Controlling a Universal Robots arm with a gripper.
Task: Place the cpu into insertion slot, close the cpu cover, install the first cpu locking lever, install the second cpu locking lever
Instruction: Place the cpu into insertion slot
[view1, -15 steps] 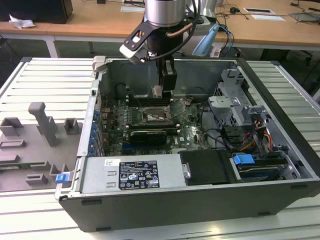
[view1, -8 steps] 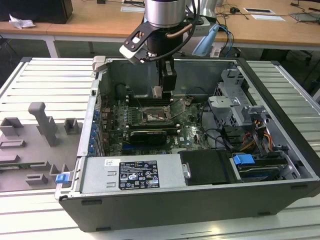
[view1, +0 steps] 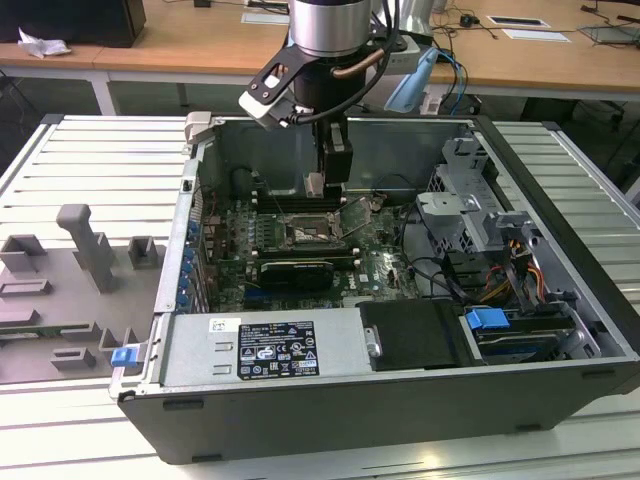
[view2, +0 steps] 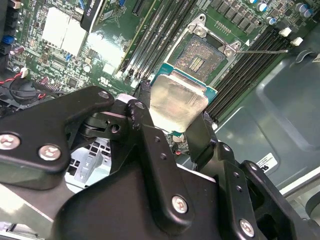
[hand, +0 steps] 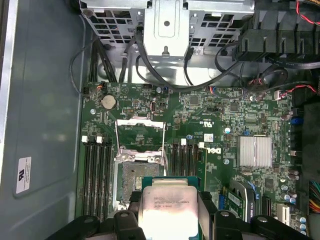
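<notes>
My gripper (view1: 318, 186) hangs inside the open computer case, shut on the cpu (hand: 167, 204), a flat square chip with a pale metal top. In both wrist views the black fingers (hand: 123, 220) clamp two opposite edges of the cpu (view2: 177, 102). The insertion slot (hand: 136, 176) lies bare on the green board, just below and slightly ahead of the chip; the chip floats above it without touching. The cpu cover (hand: 140, 134), a thin silver frame, is swung open beyond the insertion slot (view2: 202, 55). A thin locking lever rod (view2: 260, 50) sticks out beside the socket.
Black memory slots (hand: 95, 170) flank the socket on both sides. A long black graphics card (view1: 295, 272) and a finned heat sink (hand: 255, 151) sit nearby. A metal drive cage (view1: 465, 205) with cables stands toward the exterior view's right. The case walls (view1: 190, 210) enclose the board.
</notes>
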